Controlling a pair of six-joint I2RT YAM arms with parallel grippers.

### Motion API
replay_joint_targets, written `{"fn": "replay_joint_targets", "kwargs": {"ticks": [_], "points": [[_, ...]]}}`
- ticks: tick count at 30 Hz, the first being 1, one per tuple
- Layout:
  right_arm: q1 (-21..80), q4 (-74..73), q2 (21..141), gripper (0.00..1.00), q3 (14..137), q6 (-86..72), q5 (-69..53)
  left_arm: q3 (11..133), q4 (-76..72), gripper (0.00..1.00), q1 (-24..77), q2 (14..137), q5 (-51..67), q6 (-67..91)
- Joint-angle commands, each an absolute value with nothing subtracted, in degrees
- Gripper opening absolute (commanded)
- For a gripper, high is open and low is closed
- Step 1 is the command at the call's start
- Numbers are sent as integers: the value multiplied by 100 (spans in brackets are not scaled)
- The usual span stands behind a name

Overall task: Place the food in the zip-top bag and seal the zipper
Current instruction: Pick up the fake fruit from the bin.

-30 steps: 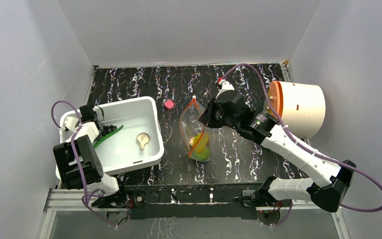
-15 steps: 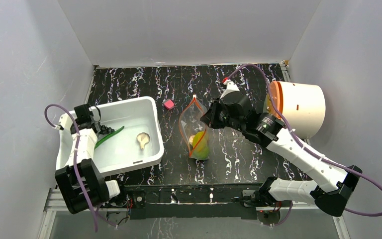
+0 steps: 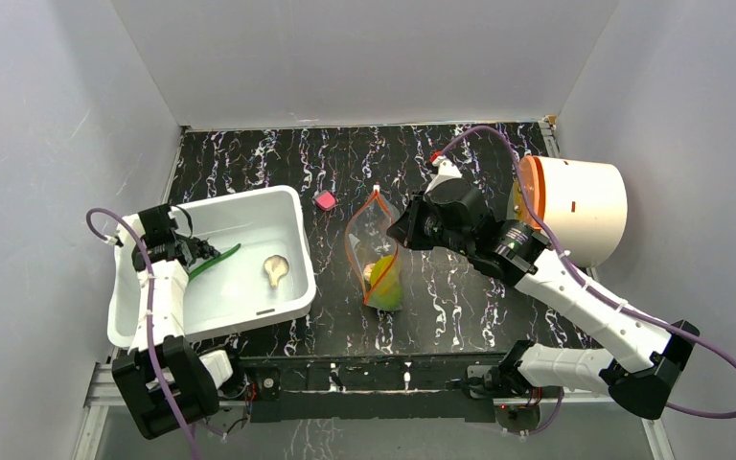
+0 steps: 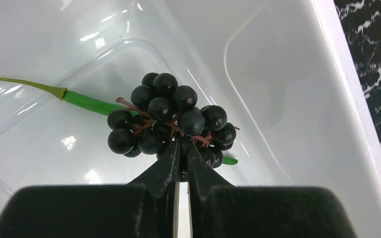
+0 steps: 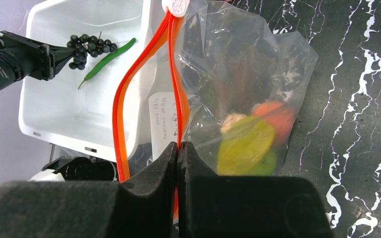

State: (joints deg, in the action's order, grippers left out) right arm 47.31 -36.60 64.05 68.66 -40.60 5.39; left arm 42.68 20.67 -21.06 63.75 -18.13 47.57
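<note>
On your left, the bin holds the grape bunch over the long pod, with the mushroom to their right. Right of the bin lies the zip-top bag, with food pieces in its near end. The small block sits left of the bag's far end, and the round container is at the far right.

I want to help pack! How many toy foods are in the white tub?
3: grapes in the left gripper, a green pod under them, a mushroom near the right side of the tub. None seem hidden.
</note>
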Motion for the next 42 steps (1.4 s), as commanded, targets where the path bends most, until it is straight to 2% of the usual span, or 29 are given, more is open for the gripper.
{"fn": "replay_joint_targets", "kwargs": {"ticks": [1, 10, 27, 42], "points": [[4764, -3213, 6299, 0, 6926, -4069, 519, 4153, 2254, 0, -2129, 6075, -1016, 4294], [4763, -3151, 6337, 0, 6815, -4114, 442, 4119, 2356, 0, -2031, 5802, -250, 3742], [4763, -3059, 6265, 0, 6585, -4115, 362, 5299, 3167, 0, -1457, 5609, 974, 3039], [4764, -2892, 6444, 0, 6450, -4112, 178, 5924, 3632, 0, -979, 5523, 1330, 3182]]}}
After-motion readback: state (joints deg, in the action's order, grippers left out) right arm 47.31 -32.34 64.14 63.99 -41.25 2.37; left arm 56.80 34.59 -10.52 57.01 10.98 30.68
